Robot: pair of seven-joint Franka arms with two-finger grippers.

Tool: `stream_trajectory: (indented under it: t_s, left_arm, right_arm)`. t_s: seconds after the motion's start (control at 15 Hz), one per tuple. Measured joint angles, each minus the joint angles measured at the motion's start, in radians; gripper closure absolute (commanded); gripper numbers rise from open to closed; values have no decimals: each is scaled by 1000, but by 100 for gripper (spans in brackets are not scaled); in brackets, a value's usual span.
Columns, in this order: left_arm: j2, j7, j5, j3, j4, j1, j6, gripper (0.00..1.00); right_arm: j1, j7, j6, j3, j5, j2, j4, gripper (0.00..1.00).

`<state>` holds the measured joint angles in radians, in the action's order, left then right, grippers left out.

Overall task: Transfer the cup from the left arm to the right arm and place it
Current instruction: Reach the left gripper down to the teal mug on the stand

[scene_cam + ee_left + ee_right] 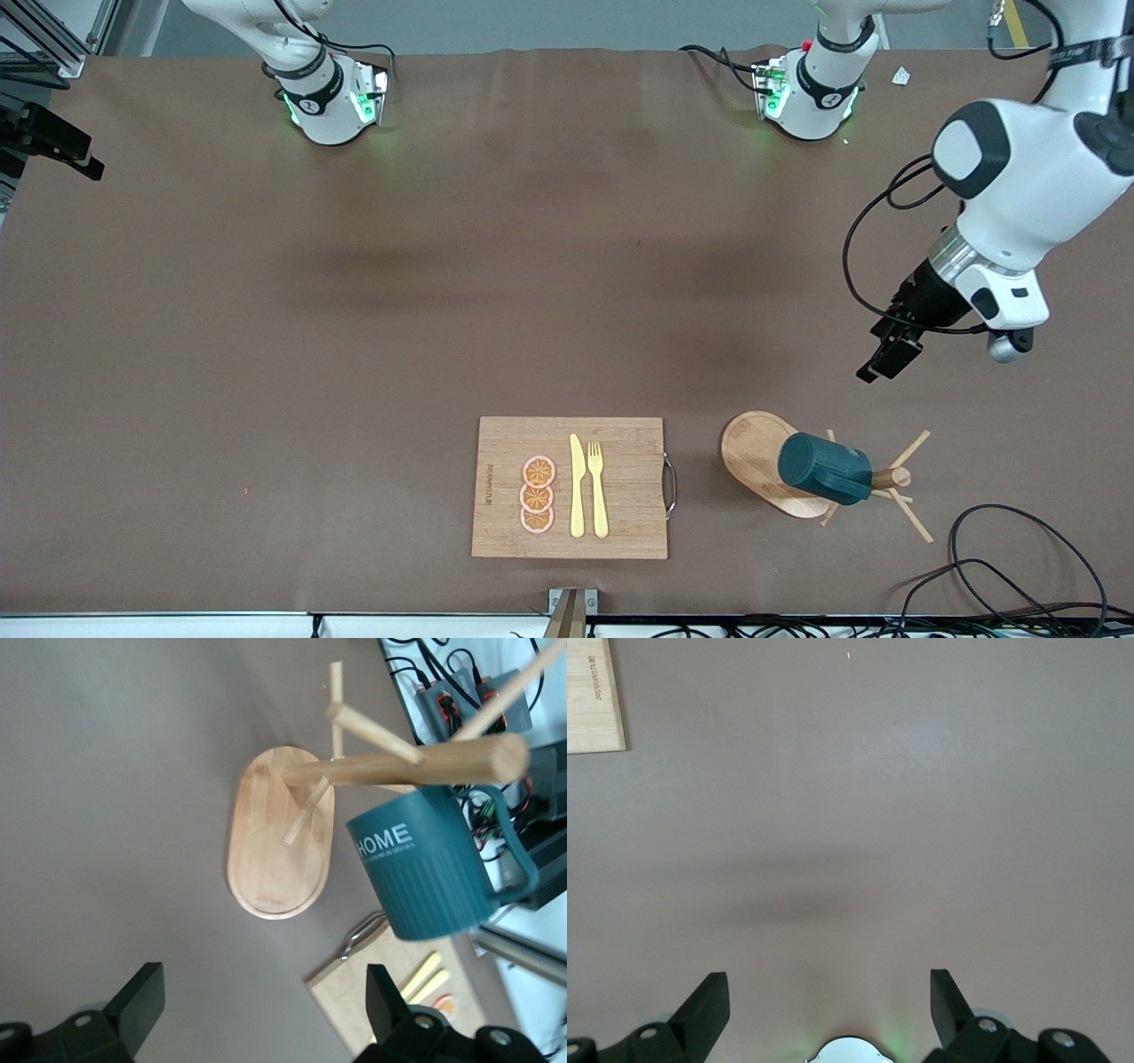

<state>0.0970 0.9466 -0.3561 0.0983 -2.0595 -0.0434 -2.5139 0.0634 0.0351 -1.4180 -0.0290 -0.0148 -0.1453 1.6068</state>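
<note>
The cup (824,468) is a dark teal ribbed mug that hangs by its handle on a peg of a wooden mug tree (753,454) near the left arm's end of the table. In the left wrist view the cup (425,864) shows white lettering, and the tree's oval base (275,846) lies under it. My left gripper (889,357) is open and empty over bare table beside the tree, apart from the cup; in its wrist view (264,1010) the jaws stand wide. My right gripper (830,1005) is open and empty over bare table by its own base; it waits, at the left edge of the front view.
A wooden cutting board (620,532) with orange slices (538,494), a yellow knife (577,486) and a fork (598,487) lies near the front edge; its corner shows in the right wrist view (594,695). Black cables (1019,567) lie at the front corner by the tree.
</note>
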Motion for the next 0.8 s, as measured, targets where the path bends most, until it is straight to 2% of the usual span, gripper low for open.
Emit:
stream_trajectory:
  t_s: [0.33, 0.6, 0.8]
  left_arm:
    - [60, 1, -270, 15, -15, -16, -186, 0]
    - [123, 2, -436, 83, -17, -19, -366, 0]
    - [173, 2, -500, 124, -12, -23, -475, 0]
  right_arm:
    - [0, 0, 0, 1, 0, 0, 0, 0]
    - [0, 0, 0, 1, 0, 0, 0, 0]
    - [0, 0, 0, 1, 0, 0, 0, 0]
